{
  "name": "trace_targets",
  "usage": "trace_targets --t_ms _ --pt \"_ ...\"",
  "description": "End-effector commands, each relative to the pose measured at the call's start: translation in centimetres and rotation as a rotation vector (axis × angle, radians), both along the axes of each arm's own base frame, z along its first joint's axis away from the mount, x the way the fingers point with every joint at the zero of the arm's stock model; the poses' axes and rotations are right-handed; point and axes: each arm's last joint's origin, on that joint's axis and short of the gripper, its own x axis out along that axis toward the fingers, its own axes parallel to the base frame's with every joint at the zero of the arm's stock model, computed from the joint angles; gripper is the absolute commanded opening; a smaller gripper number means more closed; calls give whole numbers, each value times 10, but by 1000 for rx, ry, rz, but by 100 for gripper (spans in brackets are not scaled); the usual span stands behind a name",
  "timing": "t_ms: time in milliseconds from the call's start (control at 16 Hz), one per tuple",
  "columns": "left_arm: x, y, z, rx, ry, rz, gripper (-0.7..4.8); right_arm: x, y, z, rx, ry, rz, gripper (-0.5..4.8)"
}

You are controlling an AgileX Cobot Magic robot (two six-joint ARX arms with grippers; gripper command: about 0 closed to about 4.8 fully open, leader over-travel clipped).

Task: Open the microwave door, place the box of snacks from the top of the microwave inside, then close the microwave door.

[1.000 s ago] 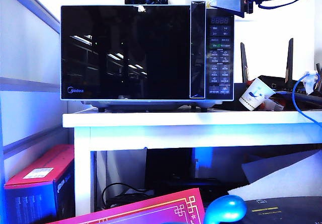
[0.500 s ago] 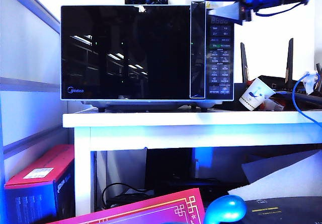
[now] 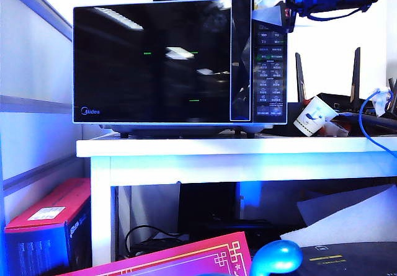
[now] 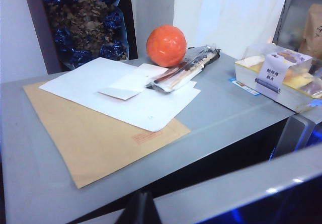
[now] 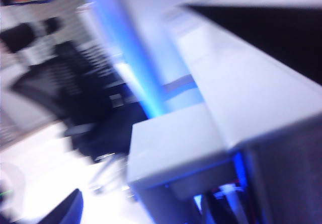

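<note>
The microwave (image 3: 180, 65) sits on the white counter (image 3: 236, 147), and its glossy black microwave door (image 3: 155, 62), silver-edged with a white "Midea" logo at its lower left corner, appears to stand slightly ajar at the handle side. The box of snacks (image 4: 279, 78), pale yellowish with a clear lid and a small white label whose print is too small to read, rests on the microwave's grey top near an orange ball (image 4: 166, 45), white papers (image 4: 126, 90) and a tan envelope (image 4: 100, 136). The right gripper (image 3: 279, 12) hangs at the microwave's upper right corner by the door's handle, its fingers' spread impossible to tell in the blurred wrist view; of the left gripper (image 4: 138, 211) only one dark tip shows above the microwave's top, and it is shut.
</note>
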Motion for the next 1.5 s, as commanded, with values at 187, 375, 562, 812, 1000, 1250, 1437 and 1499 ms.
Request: trace_targets --t_ms 187,375,562,812,1000,1250,1437,1499 --pt "-1 -1 1 -1 -1 -6 -6 -7 3 10 14 24 139 306" --pt "-1 -1 1 -1 1 -11 -6 -9 4 9 14 55 189 306" --pt "-2 -2 1 -4 1 -35 -6 -10 4 10 14 103 239 306" --pt "-2 -4 1 -4 1 -42 -6 -15 2 17 15 103 242 306" --pt "-2 -4 1 -4 1 -41 -6 -16 0 19 15 99 239 305" --pt "-2 -4 1 -4 1 -41 -6 -17 5 19 14 106 252 300" --pt "-2 -4 1 -4 1 -41 -6 -20 23 19 12 107 296 292" --pt "-2 -4 1 -4 1 -41 -6 -21 28 19 11 107 308 292"
